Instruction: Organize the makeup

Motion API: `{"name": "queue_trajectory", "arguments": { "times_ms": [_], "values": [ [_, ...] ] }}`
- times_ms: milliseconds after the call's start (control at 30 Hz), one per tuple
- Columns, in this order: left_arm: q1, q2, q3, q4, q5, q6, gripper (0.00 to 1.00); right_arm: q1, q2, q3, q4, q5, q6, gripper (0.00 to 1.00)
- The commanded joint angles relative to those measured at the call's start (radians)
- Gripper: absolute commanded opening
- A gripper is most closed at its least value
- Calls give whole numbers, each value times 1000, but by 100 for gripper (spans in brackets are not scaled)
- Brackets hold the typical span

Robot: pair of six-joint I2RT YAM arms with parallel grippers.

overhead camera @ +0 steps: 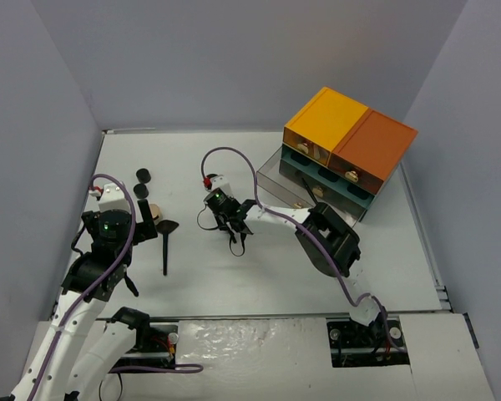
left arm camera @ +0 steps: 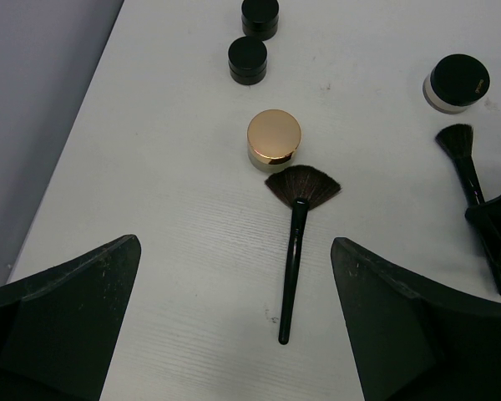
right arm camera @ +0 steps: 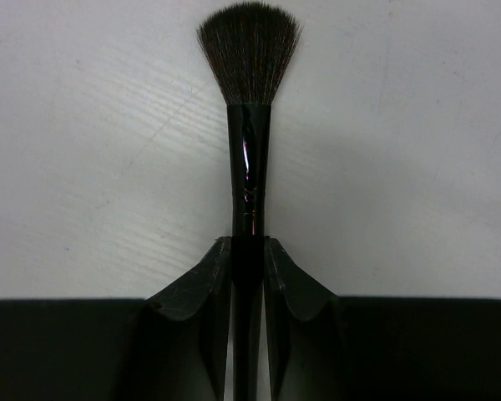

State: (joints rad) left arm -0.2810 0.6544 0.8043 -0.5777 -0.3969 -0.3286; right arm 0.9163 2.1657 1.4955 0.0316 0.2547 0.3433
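In the right wrist view a black round-headed brush (right arm camera: 249, 167) lies on the white table, and my right gripper (right arm camera: 248, 251) is shut on its handle. From above, that gripper (overhead camera: 235, 236) sits low at mid-table. My left gripper (left arm camera: 235, 244) hangs wide open above the handle end of a black fan brush (left arm camera: 294, 242), touching nothing. Just past the fan brush's head is a tan compact with a gold lid (left arm camera: 274, 138), then two round black jars (left arm camera: 247, 60) (left arm camera: 259, 17). A pale jar with a black lid (left arm camera: 456, 81) stands to the right, near the held brush's head (left arm camera: 457, 140).
An orange-topped dark drawer box (overhead camera: 346, 142) stands at the back right with a clear drawer (overhead camera: 284, 171) pulled out toward the middle. Grey walls close in the table on the left, back and right. The fan brush (overhead camera: 165, 244) lies just right of my left arm.
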Motion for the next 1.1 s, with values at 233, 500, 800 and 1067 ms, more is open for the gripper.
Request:
{"name": "queue_trajectory", "arguments": {
  "times_ms": [233,500,800,1067],
  "values": [
    [6,21,16,57,-2,2,97,-48,-514,-91,-159,104,-348,0],
    [6,65,20,56,53,2,97,-264,-691,-218,-262,98,-517,0],
    [5,196,50,-19,200,-78,97,-369,-767,-234,-286,95,-539,61],
    [5,317,22,-44,230,-223,97,-367,-838,-189,-312,10,-496,79]
  ]
}}
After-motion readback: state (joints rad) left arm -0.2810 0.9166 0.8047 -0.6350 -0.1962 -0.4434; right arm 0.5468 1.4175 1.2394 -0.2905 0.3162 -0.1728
